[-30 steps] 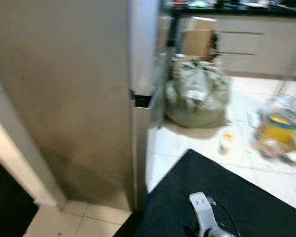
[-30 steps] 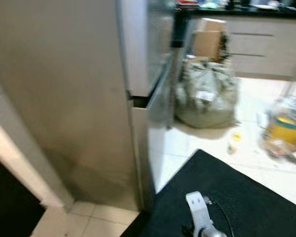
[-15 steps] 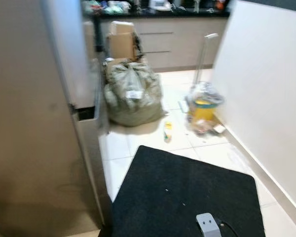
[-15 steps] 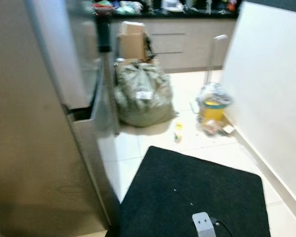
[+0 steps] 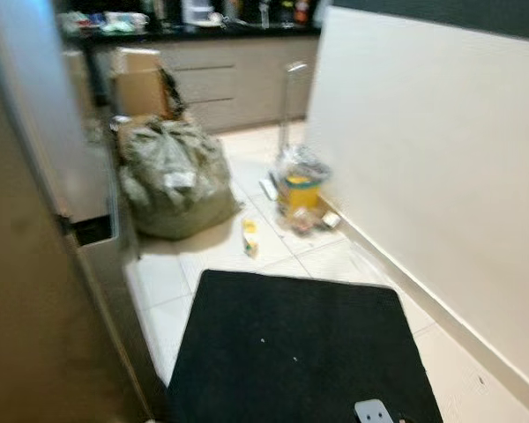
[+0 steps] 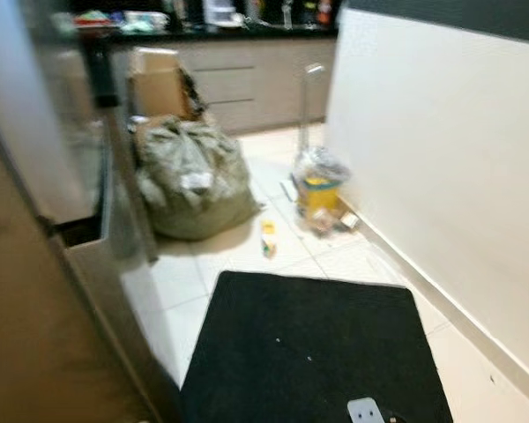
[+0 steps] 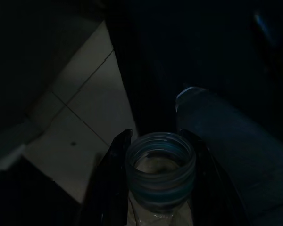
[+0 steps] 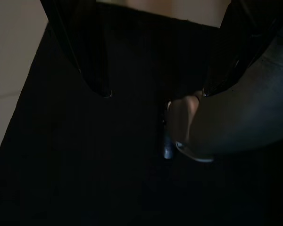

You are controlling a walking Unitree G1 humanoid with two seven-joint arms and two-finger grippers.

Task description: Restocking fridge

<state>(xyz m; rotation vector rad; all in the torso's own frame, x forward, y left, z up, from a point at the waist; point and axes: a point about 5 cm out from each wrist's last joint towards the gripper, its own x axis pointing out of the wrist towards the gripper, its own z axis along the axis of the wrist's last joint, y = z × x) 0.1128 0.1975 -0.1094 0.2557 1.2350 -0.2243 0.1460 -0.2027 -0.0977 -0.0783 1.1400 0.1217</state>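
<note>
A home kitchen. At left stands a tall steel fridge point(image 6: 62, 291); along the far wall, a dark countertop point(image 5: 194, 31) crowded with small items tops beige drawer cabinets point(image 5: 234, 79). A black mat point(image 5: 291, 348) lies near on pale floor tiles point(image 5: 273, 176), with a full sack point(image 5: 172, 181) and cardboard box point(image 5: 141, 84) beyond.

Left end effector point(image 7: 155, 141) around apparently glass jar point(image 7: 160, 172)

Matt black mat point(image 5: 291, 344), glossy tiles point(image 5: 163, 278) (fridge point(image 6: 35, 291) brushed metal)
</note>
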